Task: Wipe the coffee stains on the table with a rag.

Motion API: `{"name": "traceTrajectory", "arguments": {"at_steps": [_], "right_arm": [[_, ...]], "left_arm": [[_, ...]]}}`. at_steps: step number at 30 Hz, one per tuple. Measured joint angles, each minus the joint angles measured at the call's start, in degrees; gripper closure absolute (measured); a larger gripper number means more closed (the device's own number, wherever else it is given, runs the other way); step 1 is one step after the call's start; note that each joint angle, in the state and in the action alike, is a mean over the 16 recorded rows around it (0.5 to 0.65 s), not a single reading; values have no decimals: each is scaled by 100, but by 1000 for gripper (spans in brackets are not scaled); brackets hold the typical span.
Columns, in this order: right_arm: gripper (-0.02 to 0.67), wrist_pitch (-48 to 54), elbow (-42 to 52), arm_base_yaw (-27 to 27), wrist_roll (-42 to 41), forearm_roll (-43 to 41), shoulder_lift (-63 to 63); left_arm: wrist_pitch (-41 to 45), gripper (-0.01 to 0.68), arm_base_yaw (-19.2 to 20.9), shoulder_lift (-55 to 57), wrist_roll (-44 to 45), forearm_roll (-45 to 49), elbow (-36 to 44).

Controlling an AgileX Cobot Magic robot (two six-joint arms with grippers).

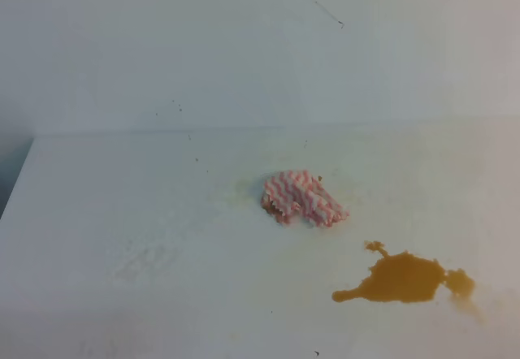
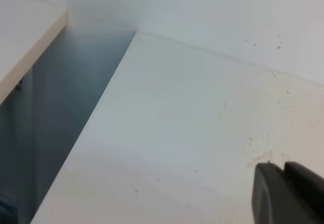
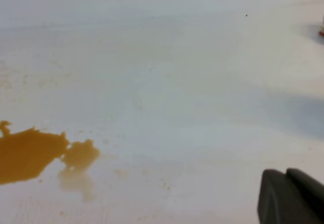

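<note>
R gripper (image 3: 291, 196) closed, empty, coffee stains (image 3: 30, 153) well off to its left; L gripper (image 2: 288, 193) closed w/ nothing.

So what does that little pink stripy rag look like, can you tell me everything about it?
The rag is a small cloth with pink-and-white zigzag stripes and jagged, pinked edges. It looks soft and thin, and it is bunched up in a crumpled heap, not spread flat. It lies on the white table near the middle, up and to the left of the brown coffee stains, with bare table between them. Nothing holds or touches it except the table.
</note>
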Motion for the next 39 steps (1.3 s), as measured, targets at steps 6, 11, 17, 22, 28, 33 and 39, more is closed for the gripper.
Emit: {"name": "traceTrajectory", "arguments": {"at_steps": [6, 11, 17, 22, 28, 33, 39], "right_arm": [[651, -3, 0, 0, 0, 28, 0], [651, -64, 2, 0, 36, 278, 0], [651, -310, 9, 0, 447, 1587, 0], [651, -588, 17, 0, 826, 3170, 0], [651, -856, 30, 0, 891, 4747, 0], [651, -877, 37, 0, 571, 5237, 0], [651, -810, 41, 0, 196, 5326, 0]], "left_arm": [[0, 676, 0, 0, 0, 0, -11], [0, 676, 0, 0, 0, 0, 0], [0, 676, 0, 10, 0, 0, -11], [0, 676, 0, 20, 0, 0, -33], [0, 676, 0, 20, 0, -1, -55], [0, 676, 0, 39, 0, -3, -66], [-6, 676, 0, 59, 0, -3, -66]]}}
